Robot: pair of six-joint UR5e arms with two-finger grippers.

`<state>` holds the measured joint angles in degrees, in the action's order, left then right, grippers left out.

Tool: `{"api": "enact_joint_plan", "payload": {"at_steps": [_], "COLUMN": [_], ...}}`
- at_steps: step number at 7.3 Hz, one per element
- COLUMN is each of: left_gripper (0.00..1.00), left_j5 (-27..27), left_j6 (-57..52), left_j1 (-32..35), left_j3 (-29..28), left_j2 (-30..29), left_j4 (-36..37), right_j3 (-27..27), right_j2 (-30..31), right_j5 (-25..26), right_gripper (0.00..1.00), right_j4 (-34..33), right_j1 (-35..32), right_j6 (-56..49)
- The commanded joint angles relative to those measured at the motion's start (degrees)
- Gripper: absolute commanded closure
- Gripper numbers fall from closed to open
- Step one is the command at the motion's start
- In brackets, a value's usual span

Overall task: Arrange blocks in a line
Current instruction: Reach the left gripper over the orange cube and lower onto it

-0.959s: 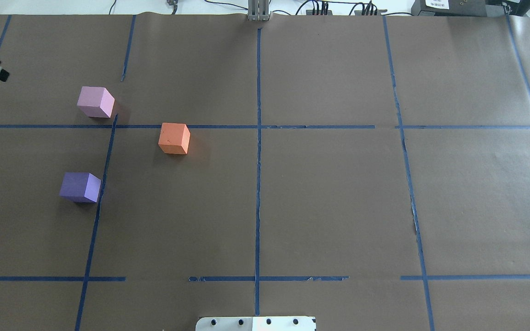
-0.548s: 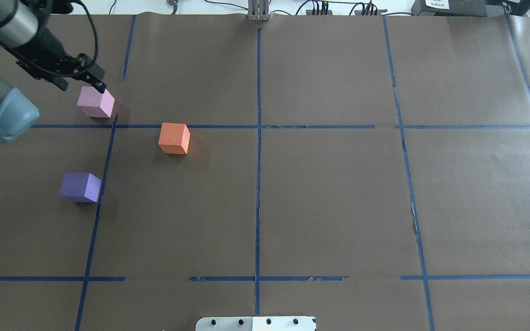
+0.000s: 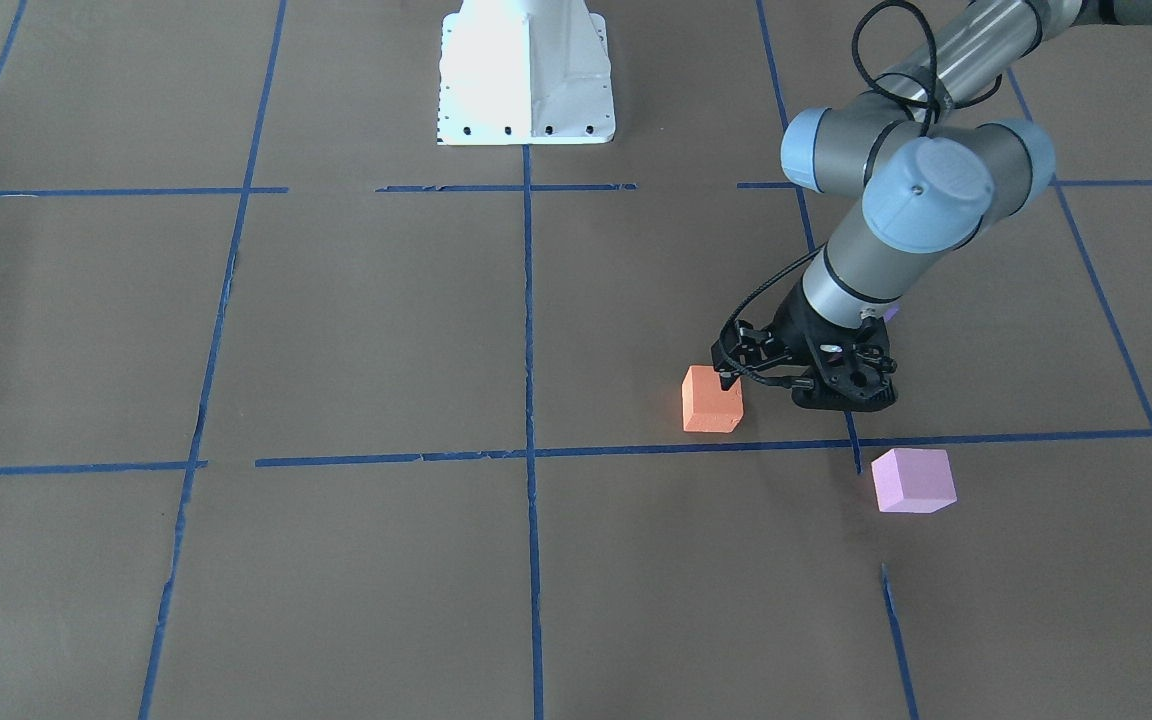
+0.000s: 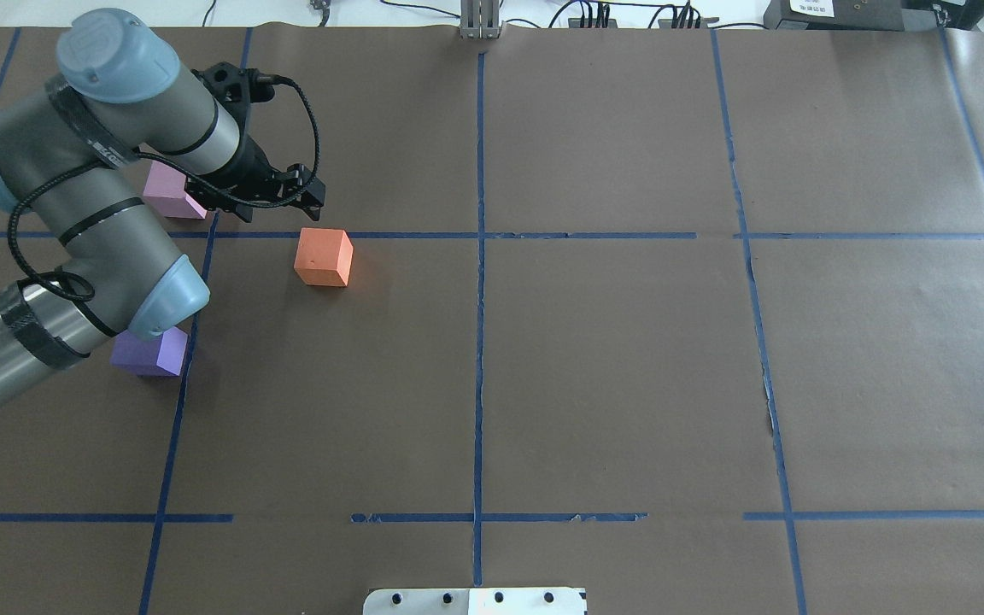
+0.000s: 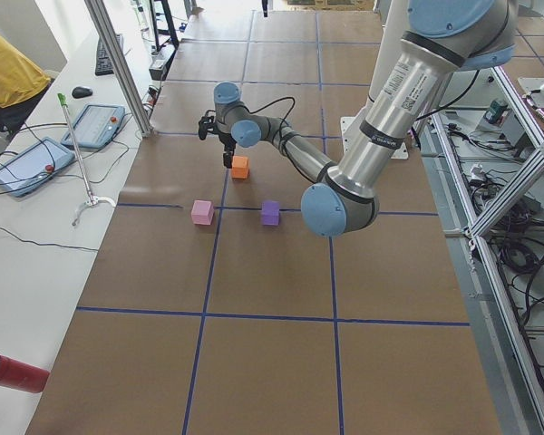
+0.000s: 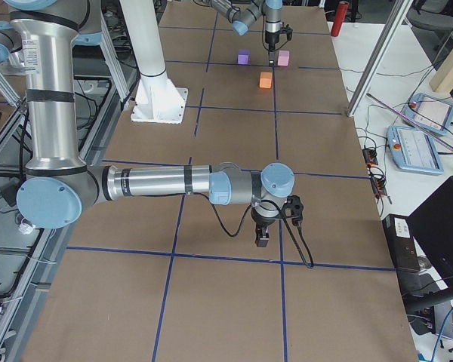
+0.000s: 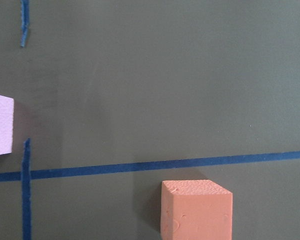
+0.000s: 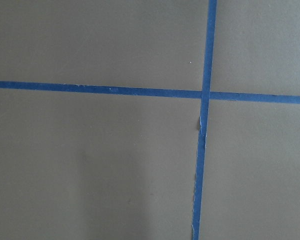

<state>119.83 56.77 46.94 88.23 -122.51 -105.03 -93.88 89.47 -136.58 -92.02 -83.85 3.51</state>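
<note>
Three cubes lie on the brown paper. The orange block (image 4: 323,256) (image 3: 711,398) (image 7: 196,210) lies just on the robot's side of a blue tape line. The pale pink block (image 4: 166,195) (image 3: 911,480) (image 7: 0,125) is partly behind my left arm. The violet block (image 4: 150,352) (image 5: 270,212) is half hidden under its elbow. My left gripper (image 4: 308,195) (image 3: 729,366) points down, looks open and empty, and hovers close beside the orange block without touching it. My right gripper (image 6: 263,234) hangs low over bare paper far from the blocks. I cannot tell if it is open or shut.
Blue tape lines (image 4: 479,256) divide the table into squares. The white robot base (image 3: 526,80) stands at the near middle edge. A metal post (image 4: 479,21) stands at the far edge. Tablets and a red cylinder (image 5: 14,373) lie on the side bench.
My left arm has swung in from the left edge, passed over the pink block, and now has its gripper by the orange block. The three blocks have not moved.
</note>
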Motion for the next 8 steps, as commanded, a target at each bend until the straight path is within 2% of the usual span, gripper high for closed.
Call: {"api": "enact_joint_plan", "payload": {"at_steps": [1,3,5,6,7,8], "left_gripper": [0.00,0.00,0.01,0.15,0.39,0.41], "left_j5": [-3.2,-7.1,-7.2,-7.2,-7.1,-7.1], "left_j6": [2.7,3.0,3.3,3.3,3.3,3.4], "left_j1": [-3.2,-4.9,-5.8,-5.8,-5.8,-6.4], "left_j3": [-1.8,-3.9,-4.7,-5.0,-5.4,-5.4], "left_j2": [-1.4,-1.6,-1.7,-1.9,-2.0,-1.9], "left_j4": [-1.0,-1.0,-1.1,-1.1,-1.2,-1.2], "right_j3": [0.0,0.0,-0.1,-0.1,0.0,0.0], "right_j2": [0.0,0.0,0.0,0.0,0.0,0.0], "right_j5": [0.0,0.0,0.0,0.0,0.0,0.0], "right_gripper": [0.00,0.00,0.00,0.00,0.00,0.00], "right_j4": [0.0,0.0,0.0,0.0,0.0,0.0], "right_j1": [0.0,0.0,0.0,0.0,0.0,0.0], "right_j6": [0.0,0.0,0.0,0.0,0.0,0.0]}}
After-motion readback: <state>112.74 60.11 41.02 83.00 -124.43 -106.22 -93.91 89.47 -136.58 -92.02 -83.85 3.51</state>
